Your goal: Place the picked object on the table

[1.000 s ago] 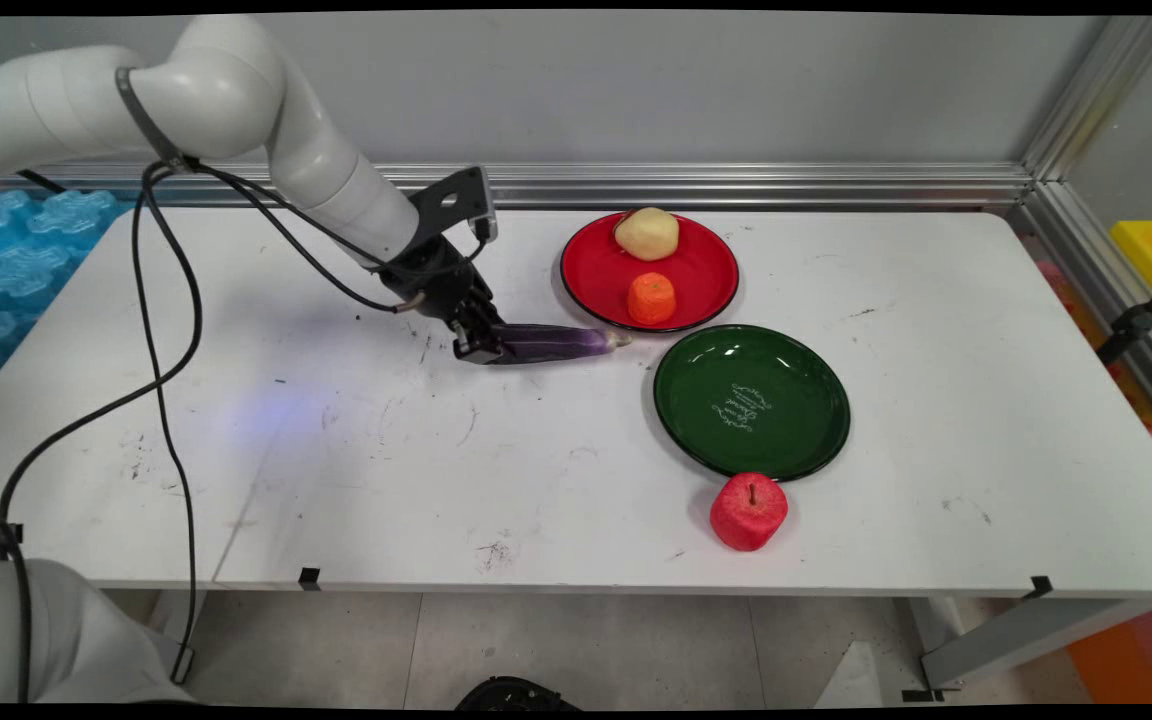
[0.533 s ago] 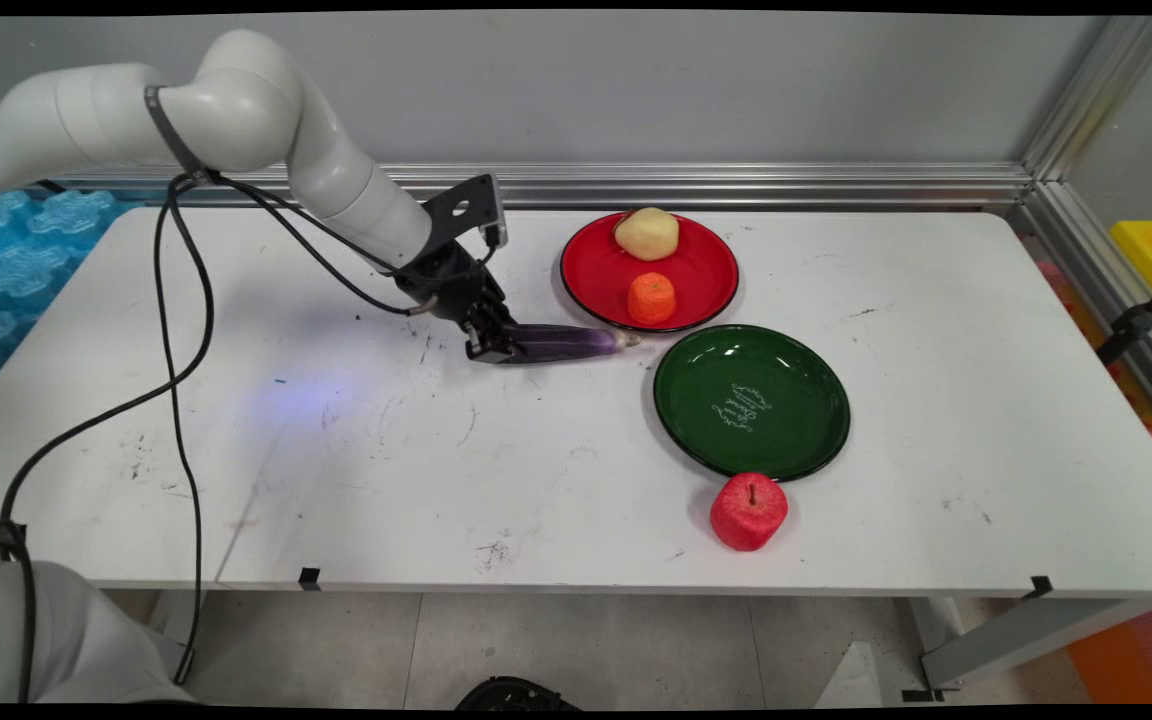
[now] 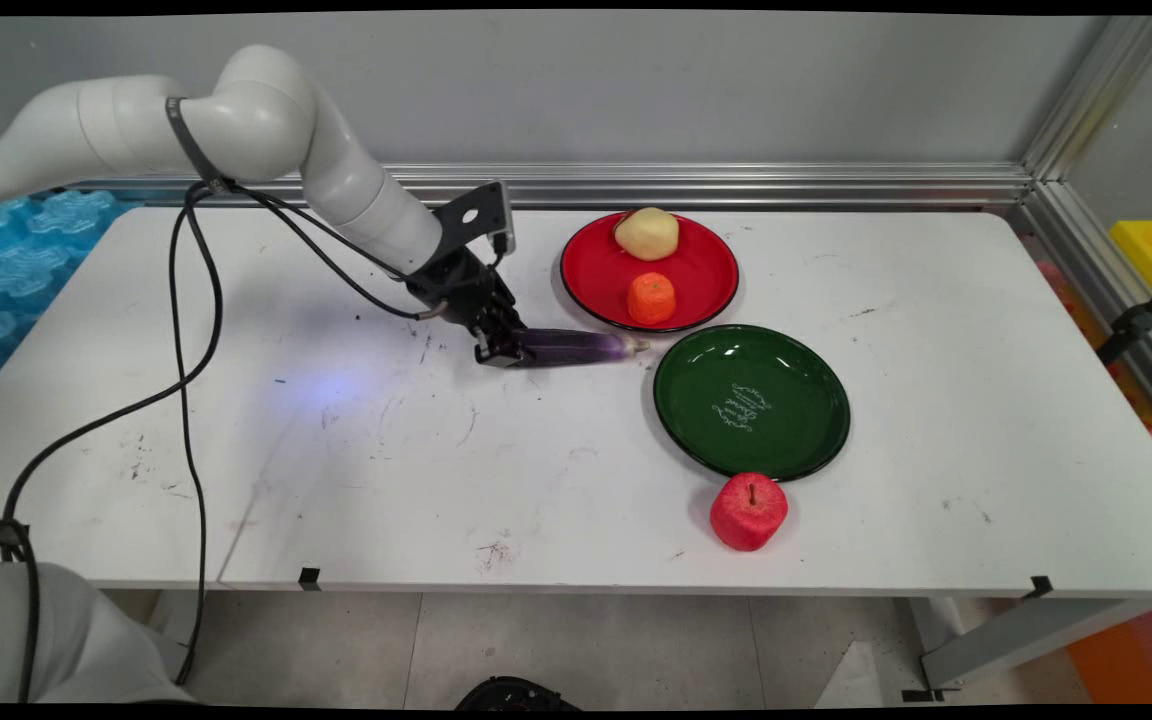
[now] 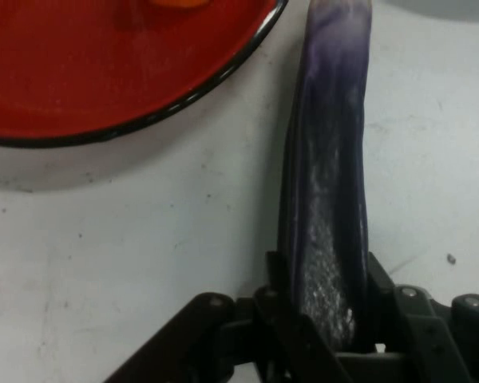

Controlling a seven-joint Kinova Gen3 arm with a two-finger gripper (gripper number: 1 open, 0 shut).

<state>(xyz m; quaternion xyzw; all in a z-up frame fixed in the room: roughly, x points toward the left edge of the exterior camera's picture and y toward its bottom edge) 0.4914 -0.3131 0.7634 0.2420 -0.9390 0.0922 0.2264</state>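
Findings, left to right. You have the gripper (image 3: 501, 352) (image 4: 327, 271) low over the white table (image 3: 336, 450), left of the plates. Its fingers are clamped on the left end of a long purple eggplant (image 3: 571, 347) (image 4: 331, 183). The eggplant lies level along the table. Whether it rests on the surface or hangs just clear cannot be told. Its free tip points right, just beside the near rim of the red plate (image 3: 706, 265) (image 4: 104, 72) without touching it. It is slender and dark, with whitish scuffs and a paler far tip. The red plate carries a potato (image 3: 647, 233) and an orange (image 3: 651, 298). The green plate (image 3: 796, 400) is bare. A red apple (image 3: 748, 511) stands just beside its near rim.
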